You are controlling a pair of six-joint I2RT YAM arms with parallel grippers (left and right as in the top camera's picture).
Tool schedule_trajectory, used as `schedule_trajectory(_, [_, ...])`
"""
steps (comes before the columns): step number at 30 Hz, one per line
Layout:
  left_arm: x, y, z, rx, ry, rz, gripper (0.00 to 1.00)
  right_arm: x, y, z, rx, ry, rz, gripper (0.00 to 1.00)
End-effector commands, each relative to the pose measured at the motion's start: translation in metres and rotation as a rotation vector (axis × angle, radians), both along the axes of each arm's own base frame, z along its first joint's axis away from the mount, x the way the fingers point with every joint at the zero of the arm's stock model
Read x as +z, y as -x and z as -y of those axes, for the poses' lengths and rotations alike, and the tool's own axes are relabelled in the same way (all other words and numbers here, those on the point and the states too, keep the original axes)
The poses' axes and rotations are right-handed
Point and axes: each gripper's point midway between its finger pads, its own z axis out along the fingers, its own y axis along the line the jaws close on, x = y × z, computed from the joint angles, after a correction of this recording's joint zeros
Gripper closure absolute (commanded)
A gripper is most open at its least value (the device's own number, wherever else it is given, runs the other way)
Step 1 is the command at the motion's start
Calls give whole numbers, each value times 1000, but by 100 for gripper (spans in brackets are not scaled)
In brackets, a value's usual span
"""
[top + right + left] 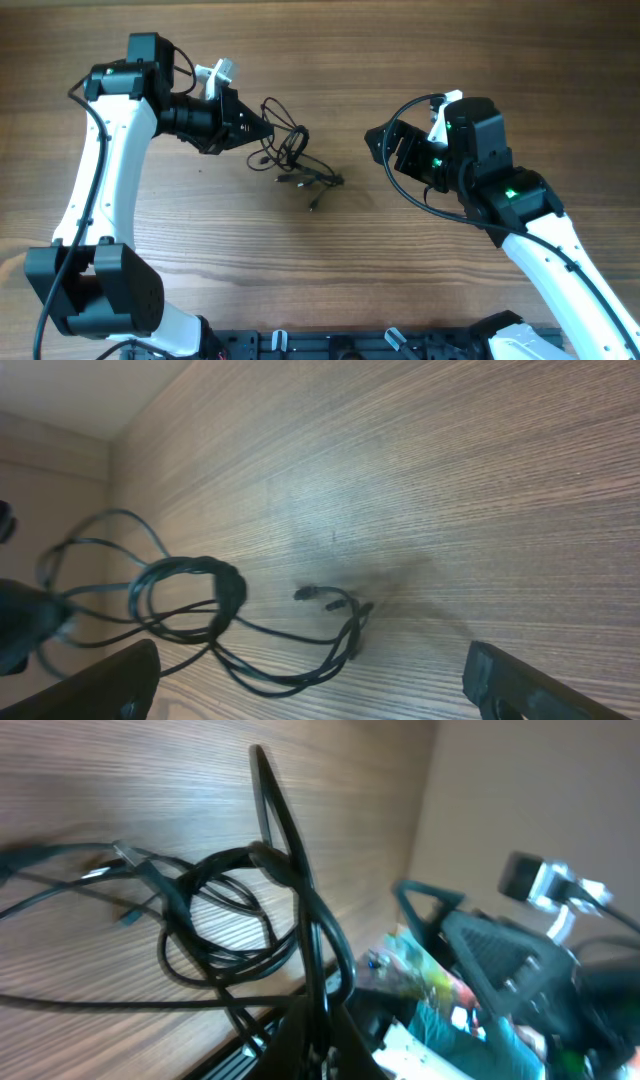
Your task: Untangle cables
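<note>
The cables (295,160) are thin black cords, bunched in loops above the wooden table, with small plug ends (318,182) trailing toward the right. My left gripper (268,130) is shut on a strand at the bundle's left end. In the left wrist view the cables (240,910) coil in front of that gripper (320,1020), and one strand runs down between its closed jaws. My right gripper (375,140) stands open to the right of the bundle, touching nothing. In the right wrist view its fingers (110,680) are spread wide and the cables (200,600) lie ahead on the left.
The wooden table (330,60) stretches beneath the bundle. Thicker black cables (410,195) hang from the right arm. A black rail (330,345) runs along the table's front edge. The left gripper (25,620) shows at the left edge of the right wrist view.
</note>
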Motion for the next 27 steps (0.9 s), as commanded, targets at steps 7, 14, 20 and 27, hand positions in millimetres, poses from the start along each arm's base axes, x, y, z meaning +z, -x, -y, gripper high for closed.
schedule_trajectory(7, [-27,1,-6,105,-195,-134,96,14,-4,3,-21,0,39,0])
schedule_trajectory(14, [-15,19,44,-121,-139,10,96,14,-4,3,-21,0,39,0])
schedule_trajectory(20, [8,3,42,-38,-144,117,96,14,-4,3,-21,-1,39,0])
schedule_trajectory(27, [-13,0,19,120,-300,-12,96,14,-4,3,-21,0,39,0])
